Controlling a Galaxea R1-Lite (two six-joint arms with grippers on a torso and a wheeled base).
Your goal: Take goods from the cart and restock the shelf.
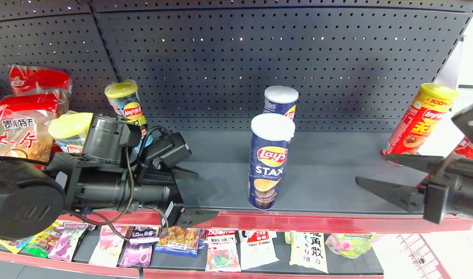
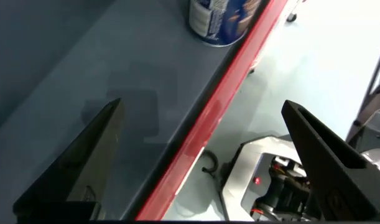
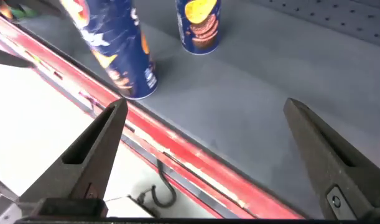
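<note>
Shelf (image 1: 329, 174): dark grey board, pegboard back, red front lip (image 1: 298, 221).

Goods on the shelf:
- Front blue can (image 1: 270, 162), white lid, upright near the middle of the shelf and close to the front lip. Its base also shows in the left wrist view (image 2: 217, 22) and its body in the right wrist view (image 3: 118, 53).
- Rear blue can (image 1: 281, 101), upright just behind the front one, near the back wall; apart from it in the right wrist view (image 3: 201, 25).
- 2 yellow-lidded cans toward the left end: one tilted near the back (image 1: 126, 102), one nearer the front (image 1: 69, 130), partly hidden by the left arm.
- Red can (image 1: 418, 120), yellow lid, leaning at the right end.
- Red snack bags (image 1: 25, 124) at the far left end.

Left gripper (image 1: 193, 193): fingers spread wide, nothing between them. It sits at the front edge, left of the front blue can and apart from it. 1 finger (image 2: 84, 168) is over the shelf board, the other is out past the red lip.

Right gripper (image 1: 370, 168): fingers released, empty, low over the right part of the shelf and pointing toward the middle. It is well apart from the front blue can. In its wrist view 1 finger (image 3: 90, 152) is out past the lip and the other is over the board.

Lower shelf (image 1: 337, 267): a row of small packets (image 1: 221, 252) lying flat.
</note>
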